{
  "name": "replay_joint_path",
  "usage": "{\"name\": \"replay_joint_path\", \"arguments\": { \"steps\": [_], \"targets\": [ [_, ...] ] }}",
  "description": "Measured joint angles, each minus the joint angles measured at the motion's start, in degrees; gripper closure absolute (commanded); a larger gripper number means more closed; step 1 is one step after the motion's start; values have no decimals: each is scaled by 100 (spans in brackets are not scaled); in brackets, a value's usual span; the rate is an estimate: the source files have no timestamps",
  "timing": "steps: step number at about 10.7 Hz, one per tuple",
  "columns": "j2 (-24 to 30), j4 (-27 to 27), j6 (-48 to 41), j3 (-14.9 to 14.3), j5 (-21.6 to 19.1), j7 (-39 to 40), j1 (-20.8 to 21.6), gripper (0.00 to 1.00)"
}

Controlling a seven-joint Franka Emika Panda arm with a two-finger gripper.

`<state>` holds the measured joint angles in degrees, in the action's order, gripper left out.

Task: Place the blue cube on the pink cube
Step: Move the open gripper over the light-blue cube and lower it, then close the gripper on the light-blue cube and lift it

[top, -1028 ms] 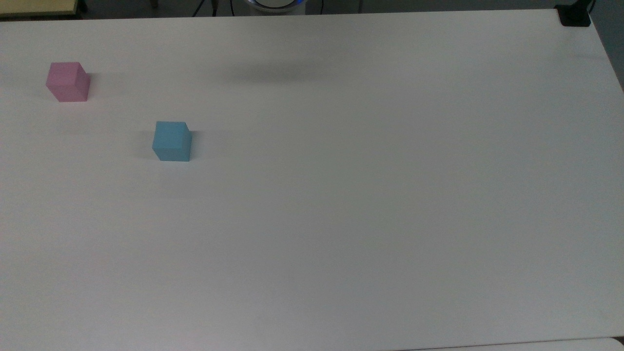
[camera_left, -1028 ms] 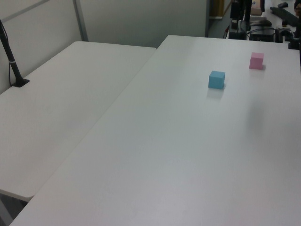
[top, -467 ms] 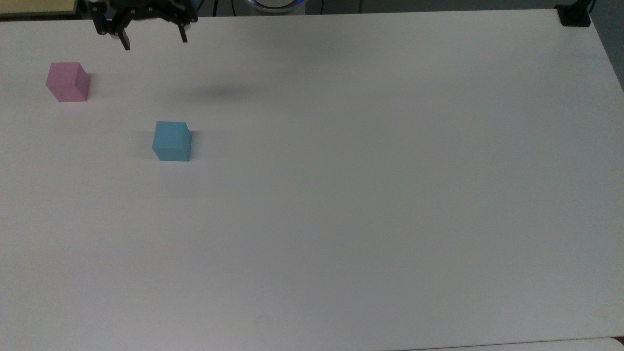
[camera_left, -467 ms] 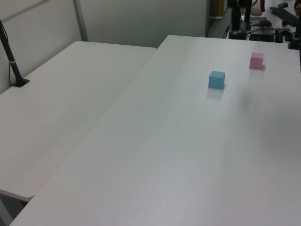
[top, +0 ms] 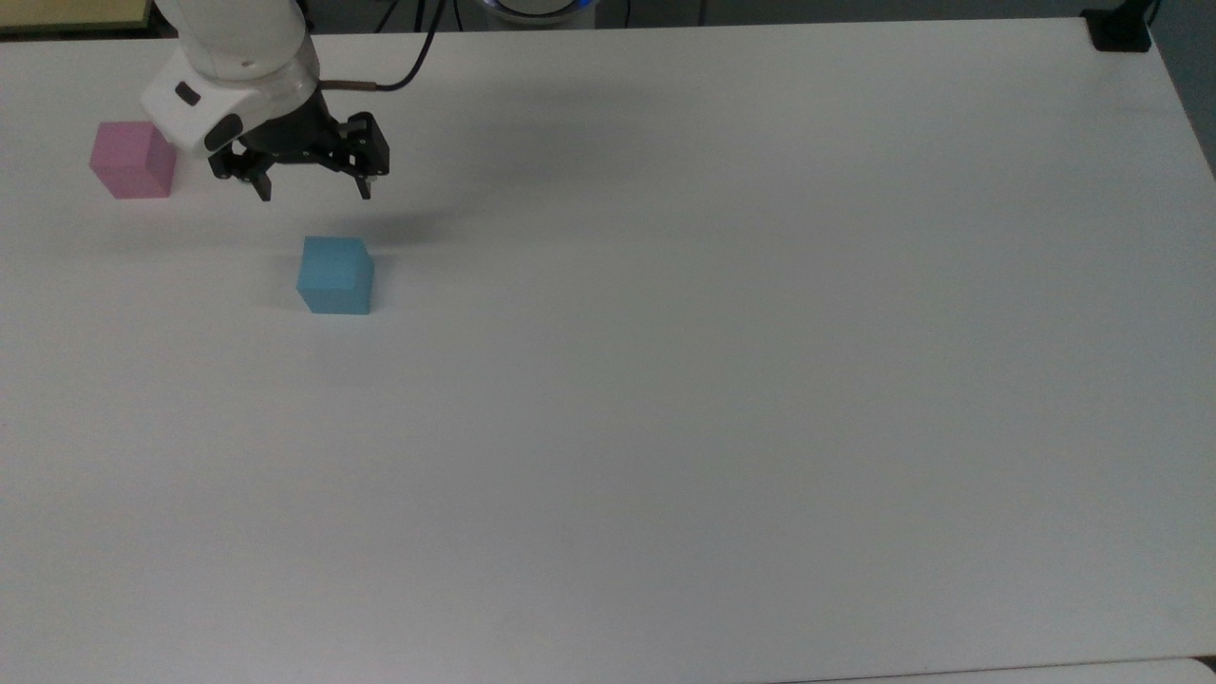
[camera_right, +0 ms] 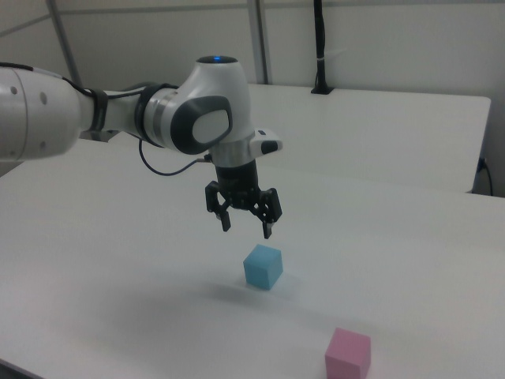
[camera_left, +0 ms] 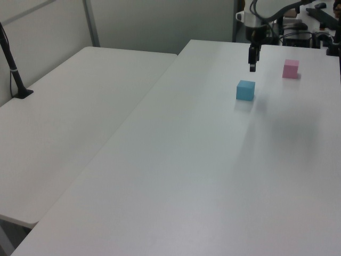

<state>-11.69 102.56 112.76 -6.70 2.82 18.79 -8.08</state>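
The blue cube (top: 334,275) (camera_left: 245,90) (camera_right: 263,266) rests alone on the white table (top: 722,380). The pink cube (top: 132,160) (camera_left: 290,69) (camera_right: 348,354) sits apart from it, toward the top view's upper left. My gripper (top: 313,193) (camera_right: 246,229) (camera_left: 251,66) hangs in the air above the table, close over the blue cube and slightly toward the top view's upper side of it. Its two black fingers are spread wide with nothing between them.
A second white table (camera_left: 74,122) adjoins on the left view's left, with a black post (camera_left: 13,69) standing on it. A black clamp (top: 1121,28) sits at the top view's upper right corner. Cables and equipment (camera_left: 298,32) lie beyond the far edge.
The arm has swung in from the top view's upper edge and come down toward the blue cube, its fingers staying spread. Neither cube has moved.
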Motion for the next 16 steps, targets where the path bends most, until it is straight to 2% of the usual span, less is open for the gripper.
{"name": "replay_joint_path", "arguments": {
  "steps": [5,8,9,10,11,14,16],
  "targets": [
    [-545,11,551,0,5,-17,-20,3],
    [-885,13,846,0,6,-18,-17,0],
    [-959,12,905,0,6,-18,-10,12],
    [-1011,13,920,0,6,-18,-6,39],
    [-1039,13,920,0,6,-18,-5,56],
    [-1000,4,849,0,5,-46,-21,58],
    [-794,-63,459,-7,6,-79,-192,58]
  ]
}}
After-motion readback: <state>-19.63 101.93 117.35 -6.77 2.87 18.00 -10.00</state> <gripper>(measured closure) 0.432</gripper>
